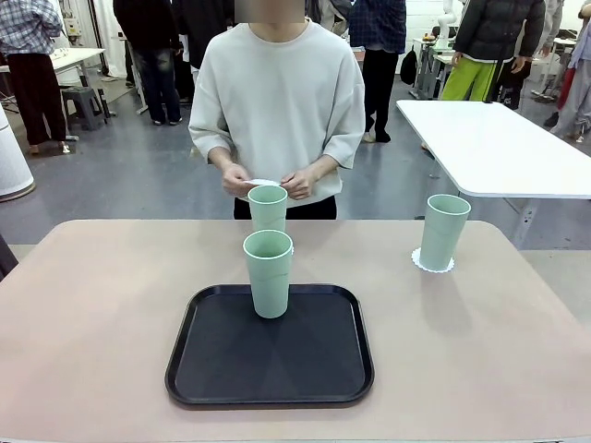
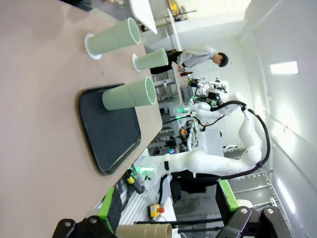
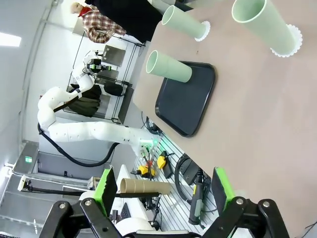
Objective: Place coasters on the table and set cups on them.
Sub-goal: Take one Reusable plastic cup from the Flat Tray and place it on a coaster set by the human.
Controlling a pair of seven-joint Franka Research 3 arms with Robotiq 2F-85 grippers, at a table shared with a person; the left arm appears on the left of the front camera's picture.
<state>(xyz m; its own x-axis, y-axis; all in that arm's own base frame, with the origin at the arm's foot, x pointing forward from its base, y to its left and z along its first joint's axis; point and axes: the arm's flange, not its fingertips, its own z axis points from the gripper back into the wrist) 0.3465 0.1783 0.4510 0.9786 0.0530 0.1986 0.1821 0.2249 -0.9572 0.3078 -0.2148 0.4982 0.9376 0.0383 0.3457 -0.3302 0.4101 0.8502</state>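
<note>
Nearest the robot, the left gripper (image 2: 166,218) and right gripper (image 3: 163,198) hang back from the table (image 1: 92,314), jaws apart and empty. On the tray (image 1: 222,369) one cup (image 1: 268,277) waits, apparently lacking a coaster. Past the tray, the middle cup (image 1: 268,208) stands on its coaster (image 3: 204,30). The right cup (image 1: 443,231), well apart, sits on a coaster (image 1: 432,266) too. At the far edge the person's hands (image 1: 300,185) hold a spare coaster (image 1: 263,183), probably for the tray cup.

Three cups (image 1: 268,277), three coasters (image 1: 432,265), one tray (image 1: 277,365)
</note>
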